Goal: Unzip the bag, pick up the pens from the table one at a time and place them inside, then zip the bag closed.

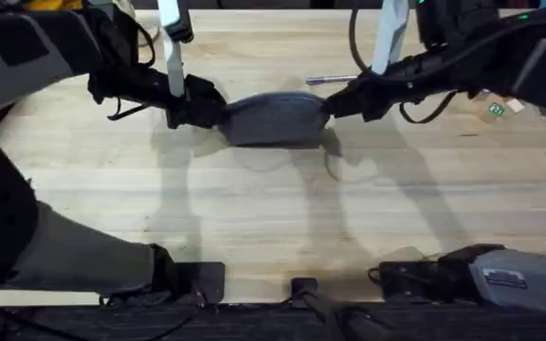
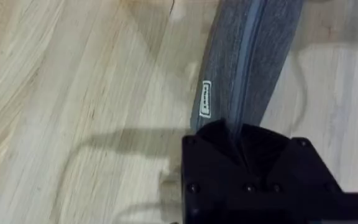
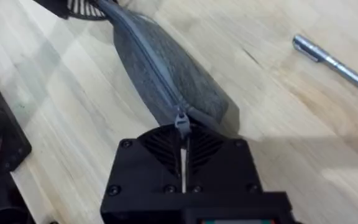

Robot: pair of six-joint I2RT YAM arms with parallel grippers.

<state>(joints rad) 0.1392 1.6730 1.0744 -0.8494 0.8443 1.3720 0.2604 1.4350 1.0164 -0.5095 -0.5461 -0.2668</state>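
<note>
The grey bag [image 1: 275, 118] is held up lengthwise above the table [image 1: 273, 218], its zipper running along the top and drawn shut, so nothing inside it can be seen. The left tool [image 1: 218, 114] is pinched narrow on the bag's left end. The right tool [image 1: 331, 105] is pinched narrow on the opposite end, right at the zipper pull [image 3: 182, 119]. Just beyond the bag, a silver pen [image 1: 330, 80] lies on the bare wood, apart from the fabric. A small white label [image 2: 205, 99] sits on the bag's side.
</note>
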